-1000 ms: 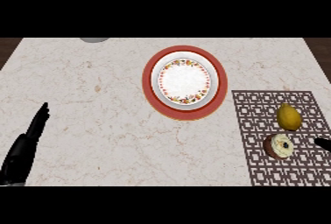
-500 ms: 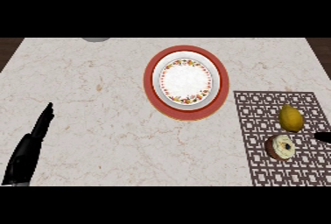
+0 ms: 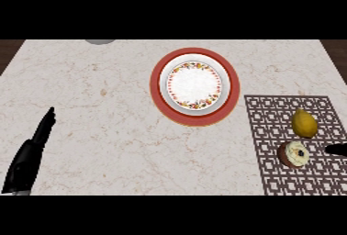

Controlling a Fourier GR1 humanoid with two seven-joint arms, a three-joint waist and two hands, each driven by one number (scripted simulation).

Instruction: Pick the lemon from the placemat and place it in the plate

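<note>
Pale marbled stone makes up the tabletop [image 3: 102, 124], which fills nearly the whole head view. On it, at the right of the frame, the lemon [image 3: 304, 123] lies on the upper right part of the dark lattice placemat [image 3: 271, 151], untouched and free on all sides. Just below and left of it on the same mat sits a small round donut-like pastry [image 3: 295, 153], close to the fruit but apart from it, so a grasp probably has to come from the side away from that pastry. At the right edge, level with the pastry, a dark tip of the right hand [image 3: 337, 149] pokes into view; too little shows to tell how its fingers stand. Up and left of the mat, in the upper middle, waits the plate [image 3: 195, 86], white with a flowered rim on a red charger, nothing in it. Far off at the lower left the left hand [image 3: 30, 158] rests with straight fingers pointing up, holding nothing.
</note>
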